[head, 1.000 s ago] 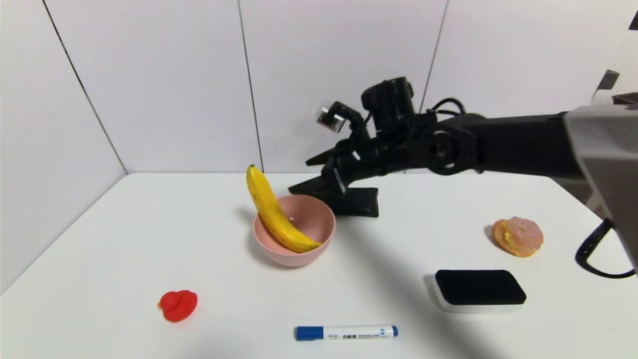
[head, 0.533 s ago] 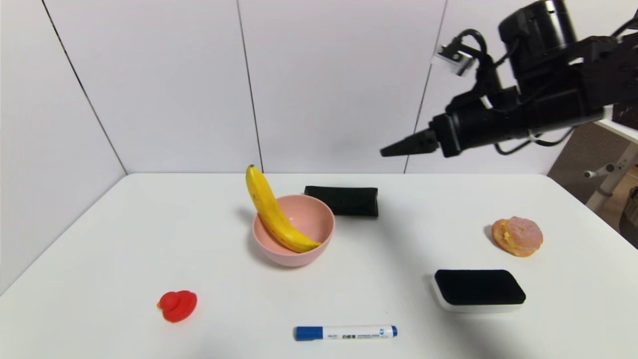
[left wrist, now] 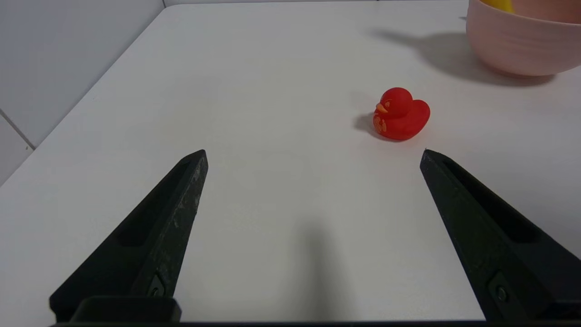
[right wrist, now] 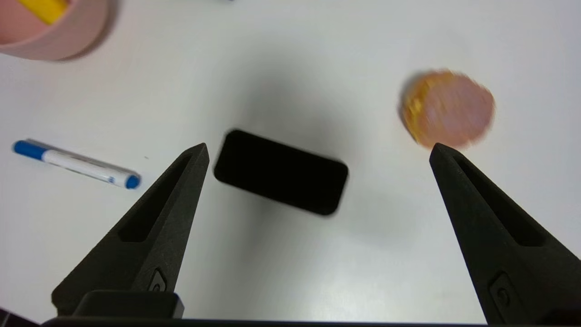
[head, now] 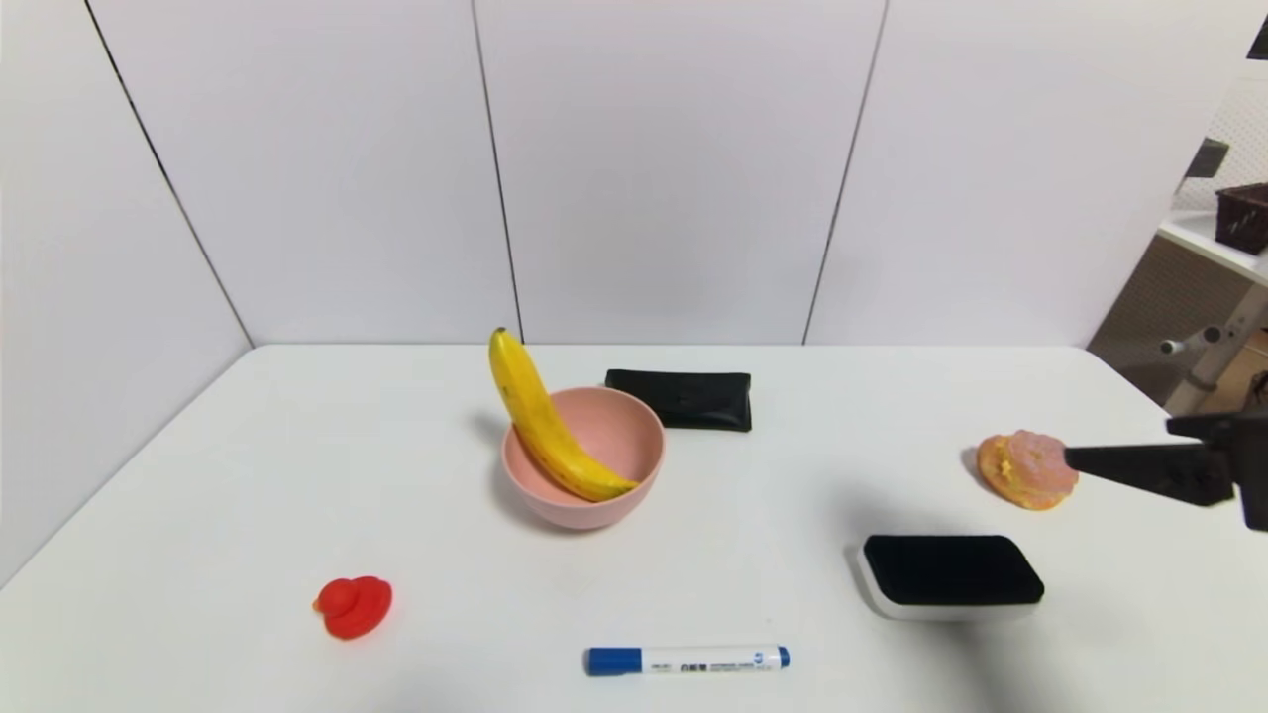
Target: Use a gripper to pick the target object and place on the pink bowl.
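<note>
I am withdrawing the right end effector (head: 1075, 458) from beside the pink bowl (head: 582, 495), up and rightward, now high above the surface's (head: 297, 475) right side, fingers spread, holding nothing.

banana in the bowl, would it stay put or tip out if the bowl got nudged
Probably tippy. The banana is longer than the bowl is wide, so its upper end sticks well above the rim and it only leans on the edge. Its curved, smooth skin likely slides rather than grips. The bowl looks light, so a nudge may shift both. Both hands are open and away from it.
</note>
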You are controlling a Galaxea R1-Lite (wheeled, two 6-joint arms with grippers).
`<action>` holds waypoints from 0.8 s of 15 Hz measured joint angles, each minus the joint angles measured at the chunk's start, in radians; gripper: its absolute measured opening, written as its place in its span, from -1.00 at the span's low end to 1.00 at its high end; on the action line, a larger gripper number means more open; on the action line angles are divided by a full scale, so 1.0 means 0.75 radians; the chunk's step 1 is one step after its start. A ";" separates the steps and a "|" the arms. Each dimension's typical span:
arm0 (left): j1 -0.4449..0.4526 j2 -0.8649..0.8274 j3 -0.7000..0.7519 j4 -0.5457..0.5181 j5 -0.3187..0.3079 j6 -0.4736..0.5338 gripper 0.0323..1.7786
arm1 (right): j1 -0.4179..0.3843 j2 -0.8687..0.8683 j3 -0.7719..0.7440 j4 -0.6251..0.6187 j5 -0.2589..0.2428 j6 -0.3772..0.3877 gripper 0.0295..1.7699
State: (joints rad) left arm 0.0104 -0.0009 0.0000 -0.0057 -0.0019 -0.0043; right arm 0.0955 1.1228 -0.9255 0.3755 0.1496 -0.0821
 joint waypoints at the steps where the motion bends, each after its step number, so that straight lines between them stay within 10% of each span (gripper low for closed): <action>1: 0.000 0.000 0.000 0.000 -0.001 0.000 0.90 | -0.026 -0.153 0.183 -0.121 -0.024 0.034 0.90; 7: -0.001 0.000 0.000 0.000 -0.001 0.001 0.90 | -0.119 -0.969 1.063 -0.784 -0.116 0.146 0.91; 12: 0.000 0.000 0.000 0.000 -0.001 0.000 0.90 | -0.132 -1.386 1.225 -0.562 -0.191 0.124 0.91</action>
State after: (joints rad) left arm 0.0104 -0.0009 0.0000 -0.0057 -0.0028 -0.0043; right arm -0.0032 0.0836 -0.0066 -0.0462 0.0062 0.0111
